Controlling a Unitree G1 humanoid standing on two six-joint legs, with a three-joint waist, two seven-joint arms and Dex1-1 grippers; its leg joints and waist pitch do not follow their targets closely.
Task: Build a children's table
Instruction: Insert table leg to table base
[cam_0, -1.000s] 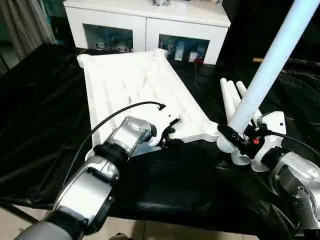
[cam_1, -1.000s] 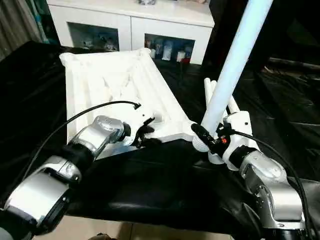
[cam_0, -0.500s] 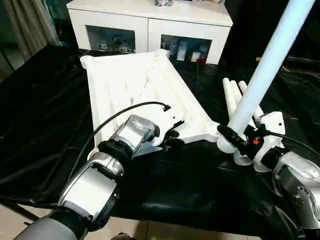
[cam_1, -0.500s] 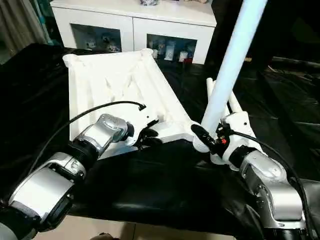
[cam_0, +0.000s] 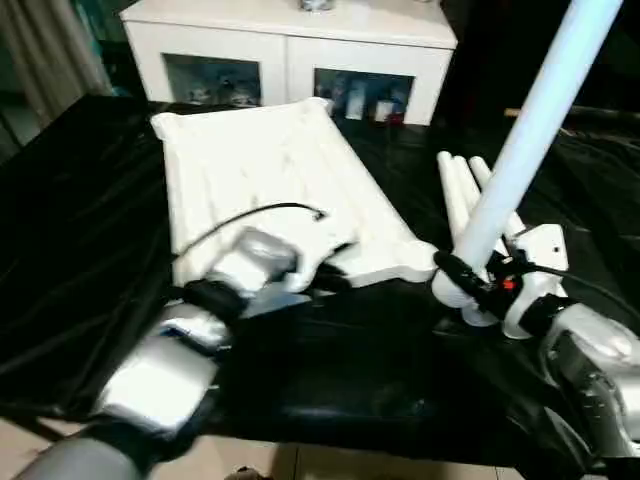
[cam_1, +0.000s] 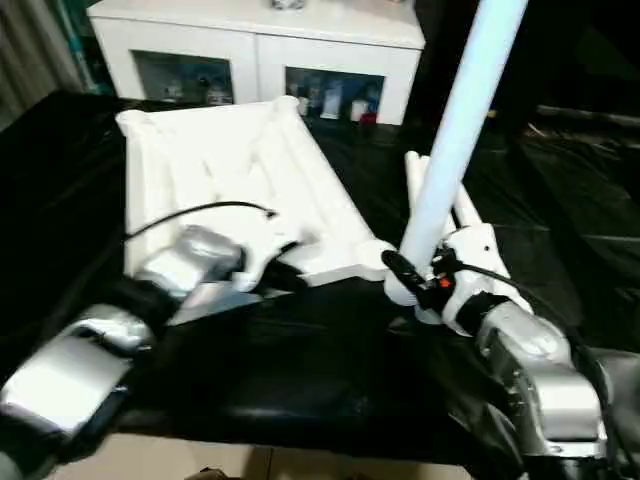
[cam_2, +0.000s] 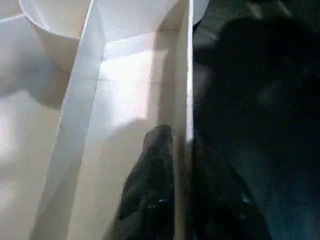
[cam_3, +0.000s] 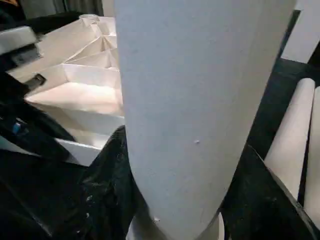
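White table top (cam_0: 260, 185) lies ribbed underside up, centre-left of frame on the black tabletop (cam_0: 80, 200). Near corner socket (cam_0: 415, 262) sits mid-frame, just left of the raised leg.

Left gripper (cam_2: 182, 150): fingers straddle the thin near edge wall of the top, one finger (cam_2: 152, 175) inside the rib bay, the other outside, nearly closed on the wall. Looks like a pinch to steady the top.

Right gripper (cam_0: 470, 285): fingers part open around the fat lower end of one leg (cam_0: 520, 140), holding it tilted, top leaning to upper right of frame. Foot of the leg is just beside the socket, not in it.

Spare legs (cam_0: 460, 195) lie bundled behind the held leg, right of the top.

Step in hand, as judged: seat leg in near corner socket. Do it well by keeping the left pinch firm so the top can't slide, straightening the leg before pushing, centring on the socket mouth.

White cabinet (cam_0: 290, 45) upper frame. No readable writing or brand anywhere.
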